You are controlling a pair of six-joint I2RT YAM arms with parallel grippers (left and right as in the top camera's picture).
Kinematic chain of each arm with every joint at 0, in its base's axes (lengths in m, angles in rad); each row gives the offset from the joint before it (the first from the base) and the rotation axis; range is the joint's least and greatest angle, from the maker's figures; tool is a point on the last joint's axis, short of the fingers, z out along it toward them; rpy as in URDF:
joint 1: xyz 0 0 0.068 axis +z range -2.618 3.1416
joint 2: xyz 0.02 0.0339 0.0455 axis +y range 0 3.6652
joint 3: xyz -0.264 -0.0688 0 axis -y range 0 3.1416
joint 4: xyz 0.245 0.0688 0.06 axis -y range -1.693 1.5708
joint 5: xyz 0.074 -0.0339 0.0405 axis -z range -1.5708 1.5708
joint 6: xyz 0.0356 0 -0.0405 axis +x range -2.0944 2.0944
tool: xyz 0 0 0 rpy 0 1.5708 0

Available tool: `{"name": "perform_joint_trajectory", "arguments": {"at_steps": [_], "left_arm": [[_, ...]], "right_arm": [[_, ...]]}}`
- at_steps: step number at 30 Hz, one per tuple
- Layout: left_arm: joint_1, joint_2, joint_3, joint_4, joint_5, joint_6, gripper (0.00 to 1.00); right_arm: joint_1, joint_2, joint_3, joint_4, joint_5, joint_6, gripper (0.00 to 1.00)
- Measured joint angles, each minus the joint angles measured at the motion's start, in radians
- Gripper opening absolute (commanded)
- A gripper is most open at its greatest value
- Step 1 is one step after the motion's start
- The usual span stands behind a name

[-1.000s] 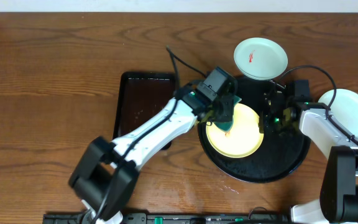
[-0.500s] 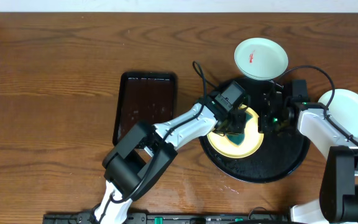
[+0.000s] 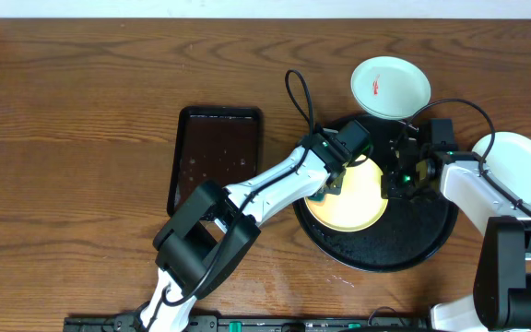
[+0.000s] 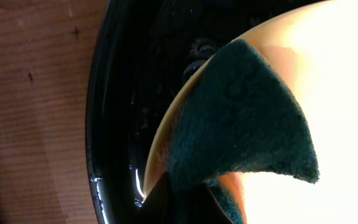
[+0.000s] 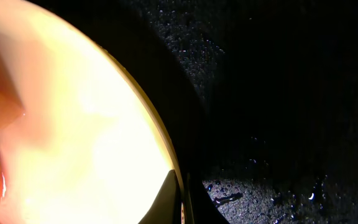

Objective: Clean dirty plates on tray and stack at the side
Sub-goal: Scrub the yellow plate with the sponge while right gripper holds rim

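Observation:
The pale yellow plate (image 3: pixel 358 198) lies on the black round tray (image 3: pixel 413 242). My left gripper (image 3: pixel 332 181) is shut on a dark green sponge (image 4: pixel 241 118) and presses it on the plate's left part (image 4: pixel 334 81); its jaws (image 4: pixel 185 205) show at the bottom edge of the left wrist view. My right gripper (image 3: pixel 397 180) is shut on the plate's right rim, and its fingers (image 5: pixel 180 200) pinch the edge of the plate (image 5: pixel 73 118). A mint-white plate (image 3: pixel 391 88) with a red smear sits behind the tray. Another pale plate (image 3: pixel 516 166) sits to the tray's right.
A rectangular dark brown tray (image 3: pixel 215 157) lies left of the black tray, under my left arm. The black tray's wet floor (image 5: pixel 278 106) and raised rim (image 4: pixel 98 124) show in the wrist views. Cables loop above both arms.
My left gripper with the sponge came down to the yellow plate, then moved to its left side. My right gripper has stayed on the rim.

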Motion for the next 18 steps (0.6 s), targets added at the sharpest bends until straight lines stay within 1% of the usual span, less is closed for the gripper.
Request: {"name": "perform_joint_trajectory", "arguments": {"at_steps": [2,4,6,9,10,14,18], "left_arm": [[0.002,0.0,0.0,0.021,0.019,0.006,0.07],[0.007,0.0,-0.001,0.061,0.086,0.012,0.07],[0.015,0.002,-0.006,0.122,0.181,0.018,0.08],[0.02,0.017,-0.011,0.248,0.364,0.018,0.07],[0.019,0.023,-0.011,0.263,0.399,0.019,0.07],[-0.011,0.03,-0.011,0.274,0.516,0.034,0.07],[-0.031,0.03,-0.011,0.22,0.546,0.046,0.07]], "right_arm": [[0.003,0.0,0.0,0.0,0.001,0.003,0.01],[0.003,0.0,0.0,-0.001,0.002,0.007,0.01],[0.003,0.0,0.0,0.0,0.002,0.014,0.01],[0.003,0.0,0.0,0.0,0.003,0.023,0.01],[0.003,0.0,0.0,0.0,0.003,0.026,0.01],[0.003,0.0,0.0,0.0,0.003,0.03,0.01],[0.003,0.0,0.0,0.0,0.003,0.03,0.01]]}}
